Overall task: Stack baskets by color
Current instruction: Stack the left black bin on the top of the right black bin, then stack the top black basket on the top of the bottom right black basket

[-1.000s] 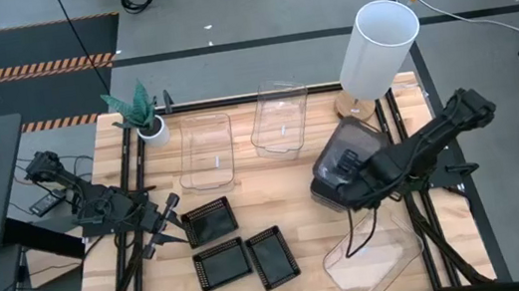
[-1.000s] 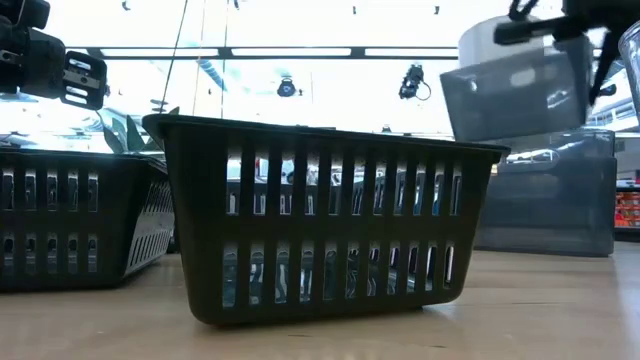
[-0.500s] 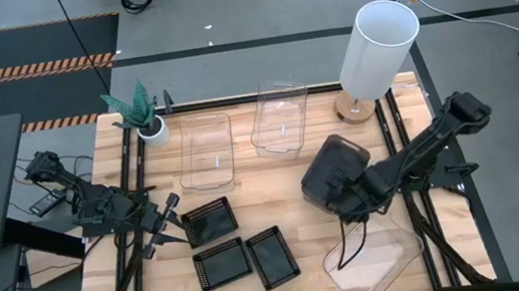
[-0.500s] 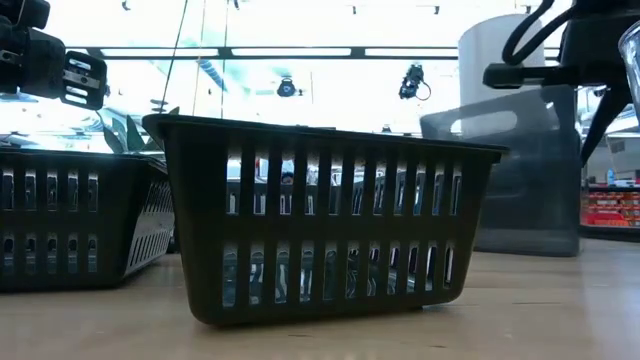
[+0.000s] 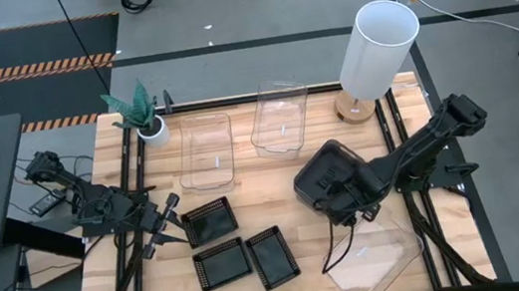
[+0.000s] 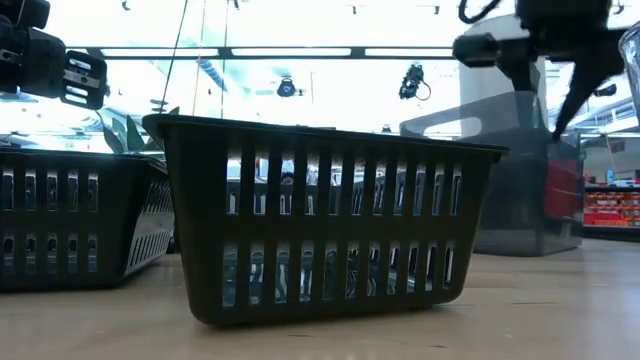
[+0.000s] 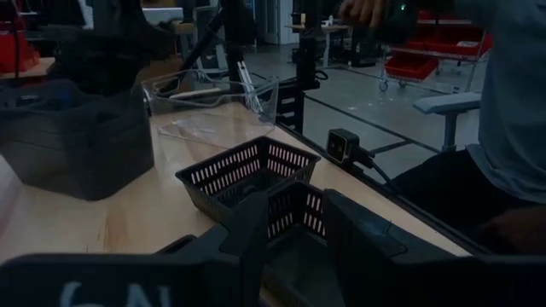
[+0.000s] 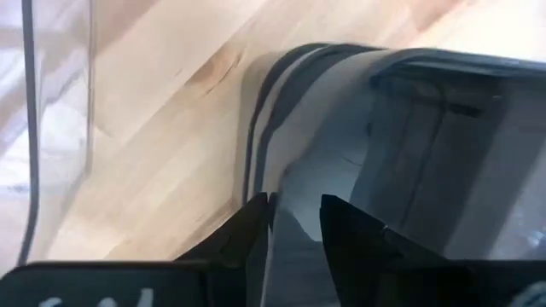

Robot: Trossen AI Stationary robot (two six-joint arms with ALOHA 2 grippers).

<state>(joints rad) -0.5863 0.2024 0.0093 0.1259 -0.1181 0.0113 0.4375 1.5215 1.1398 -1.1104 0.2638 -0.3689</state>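
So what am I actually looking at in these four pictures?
A robot with two dark arms at a wooden table. One camera looks straight down, one sits at table height, and one rides on each wrist.

On the table are three clear bins, three black trays and nested grey bins, plus a lamp and a plant.

Each arm ends in a two-finger claw, the end effector. The left end effector waits open and empty beside the trays. The right end effector is at the rim of the grey bins; whether it grips them I cannot tell.
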